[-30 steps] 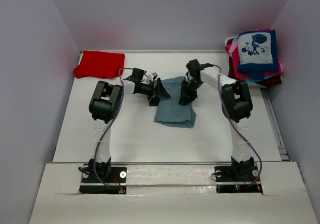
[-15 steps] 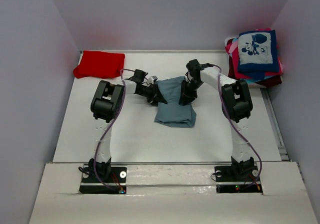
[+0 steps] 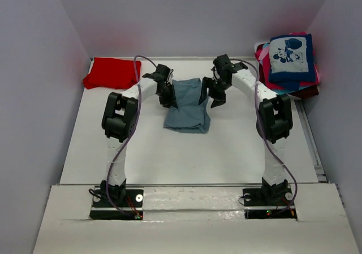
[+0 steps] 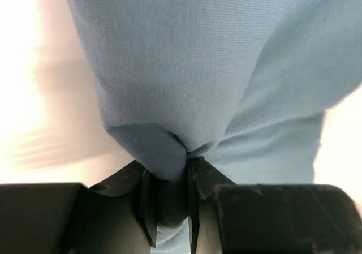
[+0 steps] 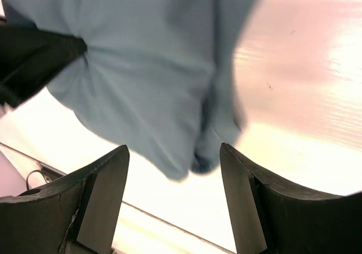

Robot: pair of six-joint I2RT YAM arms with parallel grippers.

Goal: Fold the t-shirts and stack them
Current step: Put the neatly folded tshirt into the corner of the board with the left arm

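Grey-blue t-shirt (image 3: 186, 106) pinched at mid-worktop (image 3: 169, 152)
The shirt lies rumpled in the middle, a fold of its left edge clamped in the left gripper (image 4: 169, 192). The right gripper (image 5: 174, 151) stands with fingers apart at the right edge, seemingly clear of the cloth, though that view is blurred. A folded red t-shirt (image 3: 112, 73) sits far left, and the other t-shirts (image 3: 289, 61) are piled far right.

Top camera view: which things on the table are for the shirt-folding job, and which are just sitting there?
For the job:
- grey-blue t-shirt, in the middle
- red t-shirt, folded, far left corner
- mouse-print t-shirt, on top of the pile of t-shirts, far right

Just there:
- table
- walls
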